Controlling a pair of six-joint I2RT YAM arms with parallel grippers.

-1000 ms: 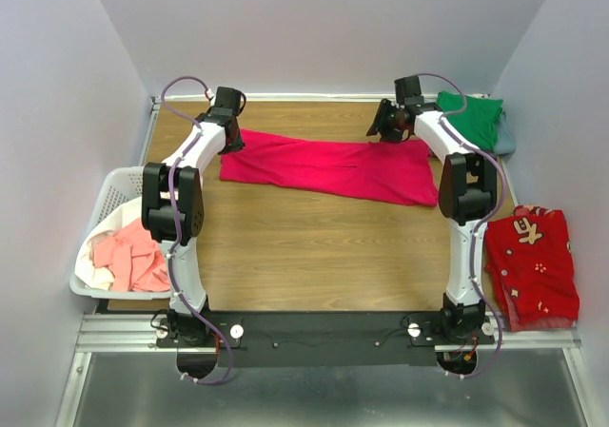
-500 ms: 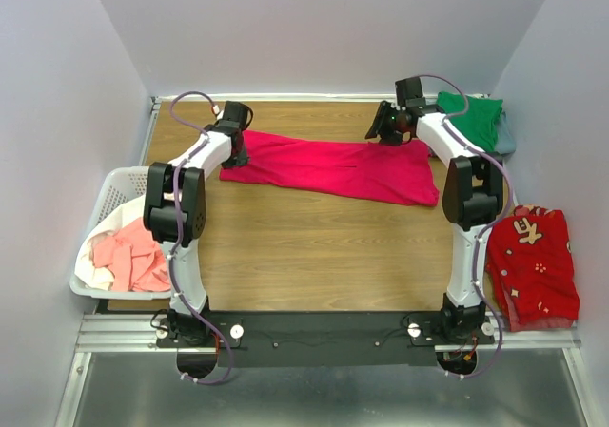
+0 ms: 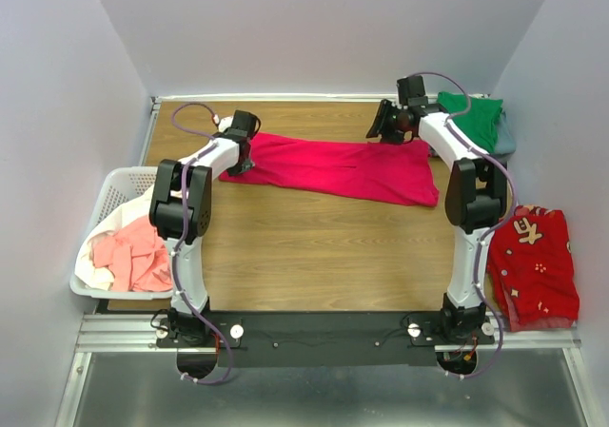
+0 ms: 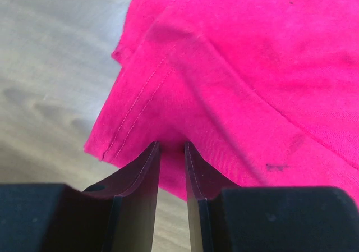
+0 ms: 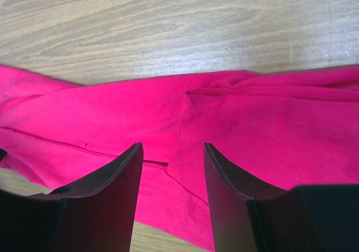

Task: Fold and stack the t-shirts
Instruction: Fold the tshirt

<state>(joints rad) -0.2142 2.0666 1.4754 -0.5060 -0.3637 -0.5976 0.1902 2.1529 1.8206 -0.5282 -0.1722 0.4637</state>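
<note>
The crimson-pink t-shirt lies as a long band across the far half of the table. My left gripper is at its left end. In the left wrist view the two fingers stand close together at the left gripper, with the crimson-pink t-shirt lying ungripped under their tips. My right gripper hovers over the band's far right part. Its jaws are open at the right gripper, with the crimson-pink t-shirt showing flat between them, ungripped.
A folded green t-shirt lies on a grey-blue one at the back right corner. A red patterned cloth lies at the right edge. The white lattice basket on the left holds salmon-pink and white cloth.
My left gripper has moved down and slightly nearer. The right gripper has barely shifted.
</note>
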